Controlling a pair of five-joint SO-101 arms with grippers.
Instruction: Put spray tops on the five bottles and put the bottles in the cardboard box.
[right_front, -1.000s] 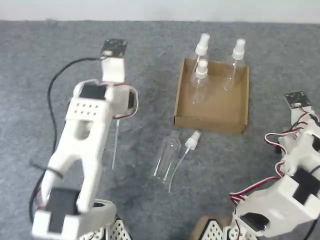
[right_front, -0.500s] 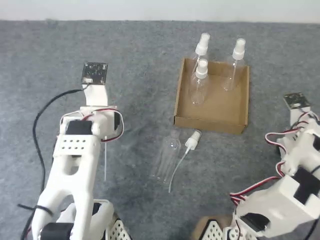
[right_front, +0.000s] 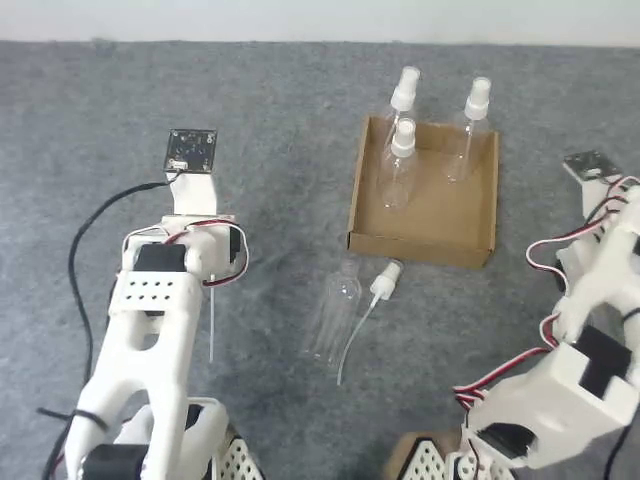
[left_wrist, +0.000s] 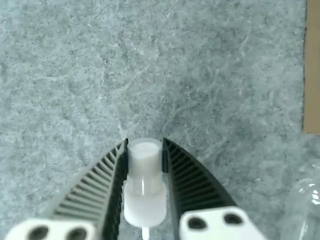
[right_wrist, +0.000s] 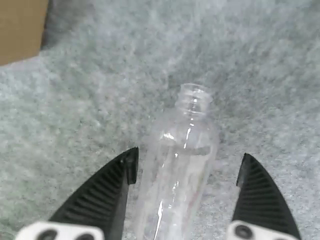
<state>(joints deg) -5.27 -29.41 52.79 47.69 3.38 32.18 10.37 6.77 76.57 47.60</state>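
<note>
One spray top (left_wrist: 145, 192) between jaws of left tool (left_wrist: 144, 144).

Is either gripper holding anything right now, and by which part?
The left gripper is shut on a spray top, clamped across its white head. The right gripper is open around an uncapped bottle, not gripping it.

The table cover (right_front: 300, 120) was rough grey felt-like cloth. The cardboard box (right_front: 420, 243) was matt brown paperboard. The bottle (right_wrist: 177, 165) was clear glossy plastic, the spray top (left_wrist: 145, 185) smooth white plastic, the fingers (left_wrist: 107, 175) of the left gripper (left_wrist: 145, 144) black ribbed matt plastic.
</note>
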